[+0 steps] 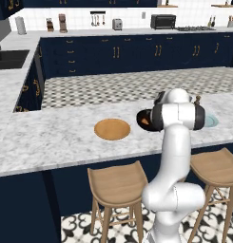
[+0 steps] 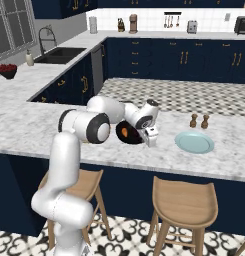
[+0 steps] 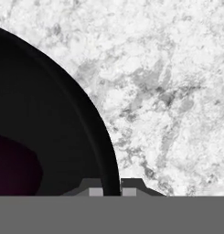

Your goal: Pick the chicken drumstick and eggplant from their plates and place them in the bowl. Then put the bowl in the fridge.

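Step in hand: both foods look to be in the bowl (image 2: 126,132) already, so I judge this to be the start of the second half, taking hold of the bowl for the trip to the fridge.

Bowl: glossy black, on the marble counter (image 1: 51,137) between the tan wooden plate (image 1: 112,129) and the pale blue-green plate (image 2: 194,142), partly hidden behind the arm in both base views.

Chicken drumstick (image 2: 124,132): an orange-brown patch shows inside the bowl.

Eggplant (image 3: 13,167): a dim purple mass lies low inside the bowl in the hand view (dark, so the outline is vague).

Plates: both bare, the wooden one just left of the bowl, the blue-green one well to its right near two small shakers (image 2: 199,121).

Gripper (image 3: 111,188): down at the bowl's rim, one fingertip on the inner side of the rim and one on the outer side, the black edge running up between them. The gap is narrow and the tips seem pinched onto the rim, though actual contact is hard to confirm.

Next move: if the pinch is firm, a slow, level lift, since a rim grip lets a deep bowl tip and spill its contents; then the base must carry it to the fridge.
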Available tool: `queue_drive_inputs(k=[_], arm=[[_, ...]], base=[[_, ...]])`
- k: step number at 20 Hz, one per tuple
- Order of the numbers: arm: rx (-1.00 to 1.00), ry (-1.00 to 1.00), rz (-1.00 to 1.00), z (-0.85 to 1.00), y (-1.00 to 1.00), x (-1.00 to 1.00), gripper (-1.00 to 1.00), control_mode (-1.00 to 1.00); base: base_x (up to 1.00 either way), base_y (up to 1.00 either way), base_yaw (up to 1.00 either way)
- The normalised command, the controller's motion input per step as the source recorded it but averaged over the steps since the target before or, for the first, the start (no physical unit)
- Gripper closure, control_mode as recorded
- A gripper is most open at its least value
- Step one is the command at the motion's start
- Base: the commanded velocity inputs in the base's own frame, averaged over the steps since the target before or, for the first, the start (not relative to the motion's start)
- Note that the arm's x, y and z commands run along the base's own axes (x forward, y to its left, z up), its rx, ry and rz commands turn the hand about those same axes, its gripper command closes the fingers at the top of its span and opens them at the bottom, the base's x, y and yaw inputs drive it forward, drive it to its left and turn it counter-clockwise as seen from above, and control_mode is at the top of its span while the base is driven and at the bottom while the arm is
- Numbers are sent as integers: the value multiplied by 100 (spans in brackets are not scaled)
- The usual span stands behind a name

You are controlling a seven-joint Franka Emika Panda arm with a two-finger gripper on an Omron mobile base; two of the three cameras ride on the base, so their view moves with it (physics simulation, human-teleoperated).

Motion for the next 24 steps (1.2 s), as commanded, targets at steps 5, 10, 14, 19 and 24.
queue_drive_inputs(k=[5, 10, 14, 19, 24], arm=[[-1, -17, 0, 71, 12, -63, 100, -100], [0, -8, 0, 97, 26, -90, 100, -100], [0, 0, 0, 94, 22, -100, 100, -100], [0, 1, 0, 82, 30, -100, 100, -100], [0, 4, 0, 48, 22, -75, 100, -100]], base=[[0, 0, 0], [0, 0, 0], [0, 0, 0], [0, 0, 0], [0, 0, 0]])
